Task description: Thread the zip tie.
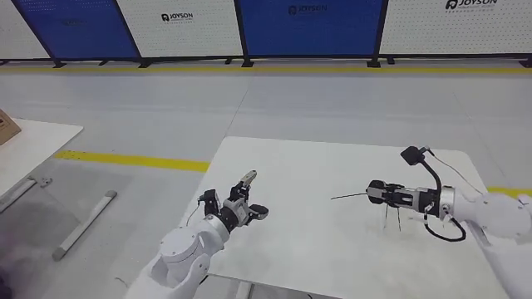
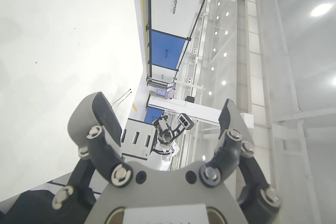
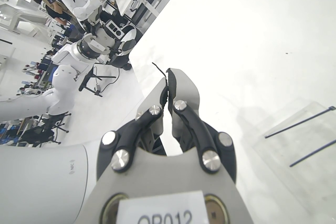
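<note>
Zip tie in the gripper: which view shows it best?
Top view: the zip tie juts its free length from the right gripper. Right wrist view gives just its bent tip; left wrist view, too small to tell.

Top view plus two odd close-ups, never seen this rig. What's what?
It is a two-armed robot working at a white table. The top view looks down from a camera above its arms. Each close-up comes from a camera on one wrist, looking along that arm's own gripper. The left gripper is open and holds nothing. The right gripper is shut on a thin black zip tie, whose free end sticks out past the fingertips. Two spare zip ties stick up from a clear holder on the table near the right arm.
</note>
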Available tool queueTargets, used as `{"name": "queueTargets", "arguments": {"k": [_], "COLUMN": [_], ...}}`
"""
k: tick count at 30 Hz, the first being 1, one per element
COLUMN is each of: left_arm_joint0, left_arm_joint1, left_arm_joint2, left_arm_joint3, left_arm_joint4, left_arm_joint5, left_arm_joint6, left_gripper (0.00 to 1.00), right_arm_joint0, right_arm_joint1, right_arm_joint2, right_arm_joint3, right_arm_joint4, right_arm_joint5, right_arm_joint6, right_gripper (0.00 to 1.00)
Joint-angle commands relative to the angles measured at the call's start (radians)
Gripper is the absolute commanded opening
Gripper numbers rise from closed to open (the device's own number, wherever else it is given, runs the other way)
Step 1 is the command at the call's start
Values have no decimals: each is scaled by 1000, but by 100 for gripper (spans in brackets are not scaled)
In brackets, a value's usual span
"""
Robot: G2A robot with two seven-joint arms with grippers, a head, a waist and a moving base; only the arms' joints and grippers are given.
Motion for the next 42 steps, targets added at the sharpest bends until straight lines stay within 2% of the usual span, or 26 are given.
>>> {"name": "queueTargets", "arguments": {"k": [1,3,6,8,9,10,13,15,17,18,27,31,34,40,42], "left_arm_joint0": [3,6,11,9,-3,-20,-77,-130,-199,-241,-240,-251,-282,-383,-435], "left_arm_joint1": [0,4,22,48,62,75,122,161,194,206,204,210,223,264,284], "left_arm_joint2": [8,8,26,65,78,92,175,250,305,310,314,341,377,478,528], "left_arm_joint3": [9,6,-2,-4,-10,-15,-16,-5,8,7,12,31,36,43,47], "left_arm_joint4": [-29,-78,-166,-230,-254,-275,-350,-423,-491,-509,-506,-554,-612,-745,-825], "left_arm_joint5": [0,0,0,0,0,0,0,0,0,0,0,0,0,0,0], "left_arm_joint6": [-13,-26,-34,-38,-25,-4,47,92,155,210,208,212,232,289,302], "left_gripper": [100,100,100,100,100,100,100,100,100,100,100,100,100,100,100], "right_arm_joint0": [-3,-16,-21,-22,-21,-17,-4,-4,-4,-4,-5,-6,-5,9,19], "right_arm_joint1": [3,4,8,10,11,12,19,26,27,27,27,28,34,60,67], "right_arm_joint2": [-4,-10,-25,-44,-55,-66,-102,-119,-120,-120,-121,-140,-152,-218,-247], "right_arm_joint3": [-32,-67,-143,-170,-181,-193,-223,-234,-234,-234,-235,-298,-349,-445,-464], "right_arm_joint4": [-134,-196,-318,-392,-407,-419,-481,-496,-495,-495,-500,-593,-644,-789,-824], "right_arm_joint5": [15,-3,-3,-3,-3,-3,-3,-3,-3,-3,-3,-3,-3,-3,-3], "right_arm_joint6": [-53,-92,-132,-155,-163,-170,-194,-222,-225,-225,-228,-259,-286,-324,-321], "right_gripper": [0,0,0,0,0,0,0,0,0,0,0,0,0,0,0]}}
